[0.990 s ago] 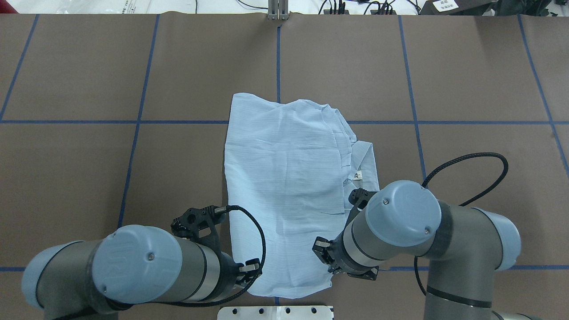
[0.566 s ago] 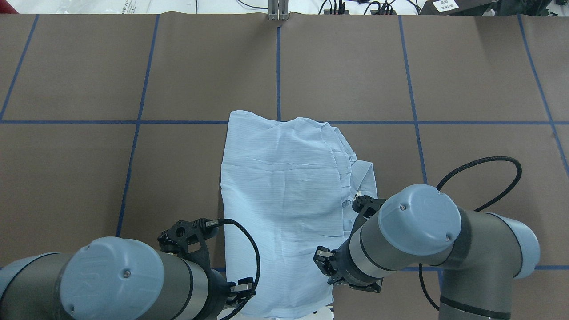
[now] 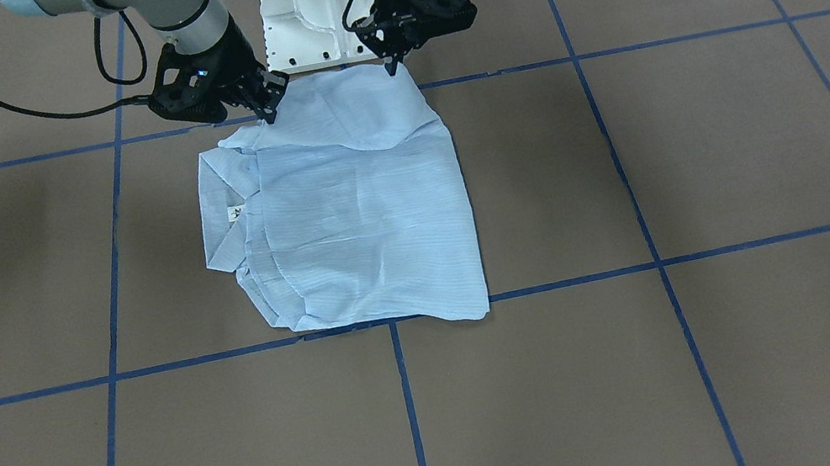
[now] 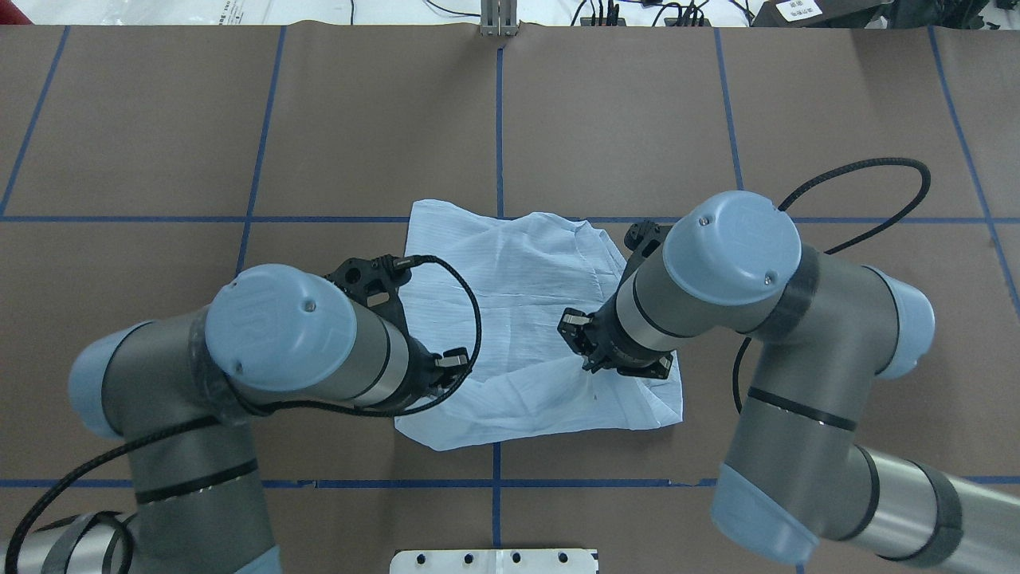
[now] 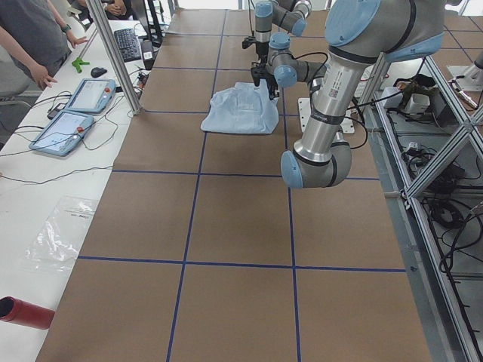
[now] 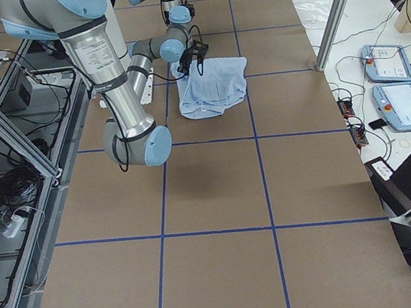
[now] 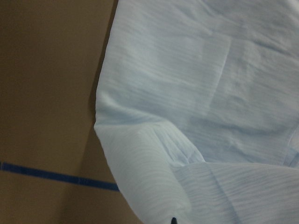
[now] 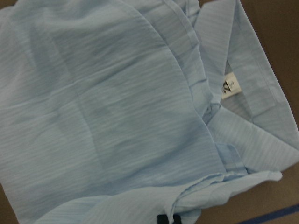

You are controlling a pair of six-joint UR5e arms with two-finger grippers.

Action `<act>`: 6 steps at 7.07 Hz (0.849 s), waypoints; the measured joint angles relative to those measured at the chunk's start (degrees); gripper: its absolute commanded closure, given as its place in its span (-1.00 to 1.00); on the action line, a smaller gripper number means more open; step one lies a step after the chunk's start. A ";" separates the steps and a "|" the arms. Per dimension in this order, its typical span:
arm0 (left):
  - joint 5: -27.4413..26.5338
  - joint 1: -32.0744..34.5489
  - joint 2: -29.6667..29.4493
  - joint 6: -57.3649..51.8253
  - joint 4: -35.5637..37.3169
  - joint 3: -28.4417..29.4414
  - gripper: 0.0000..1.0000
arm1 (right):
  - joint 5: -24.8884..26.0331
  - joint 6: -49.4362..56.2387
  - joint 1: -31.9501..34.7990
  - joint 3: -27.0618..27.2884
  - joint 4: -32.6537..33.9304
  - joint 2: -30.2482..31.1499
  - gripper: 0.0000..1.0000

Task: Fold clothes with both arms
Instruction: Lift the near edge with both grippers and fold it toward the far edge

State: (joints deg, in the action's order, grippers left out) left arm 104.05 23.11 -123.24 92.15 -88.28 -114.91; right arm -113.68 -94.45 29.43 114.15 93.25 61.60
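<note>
The pale-blue striped shirt (image 3: 353,218) lies in the middle of the brown table, with its collar and white neck label (image 3: 236,211) toward the robot's right. Its edge nearest the robot is lifted and curls over the body. My left gripper (image 3: 392,66) is shut on that edge at one corner, and my right gripper (image 3: 267,109) is shut on it at the other, near the collar. In the overhead view both wrists hang over the near half of the shirt (image 4: 510,271). The right wrist view shows the label (image 8: 230,86) and cloth bunched at the gripper's fingertips (image 8: 168,219).
The white pedestal base (image 3: 315,3) stands just behind the grippers at the table's near edge. Blue tape lines (image 4: 498,119) divide the brown table (image 4: 159,119). Operators and two tablets (image 5: 75,113) are at the far side. A red cylinder (image 5: 23,313) lies off the table end.
Both grippers have moved away from the robot's base, from the table's near edge out over the shirt. They carried the near hem up and forward, so the shirt's near part is now folding over.
</note>
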 measured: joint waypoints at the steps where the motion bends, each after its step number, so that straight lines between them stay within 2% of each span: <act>1: 0.09 3.53 -0.60 -2.47 -3.02 3.91 1.00 | 0.05 3.88 2.76 -4.99 -0.09 -2.67 1.00; 4: 0.24 11.39 -4.43 -6.77 -10.80 16.68 1.00 | 0.06 12.34 8.62 -20.33 -0.70 -11.72 1.00; 6: 1.88 14.76 -6.84 -9.67 -13.17 21.65 1.00 | 0.04 15.37 10.92 -25.75 -2.94 -14.16 1.00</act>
State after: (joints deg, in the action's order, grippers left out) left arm 105.94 37.87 -130.07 82.48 -101.45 -93.26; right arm -113.64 -79.08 40.35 88.40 90.32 47.45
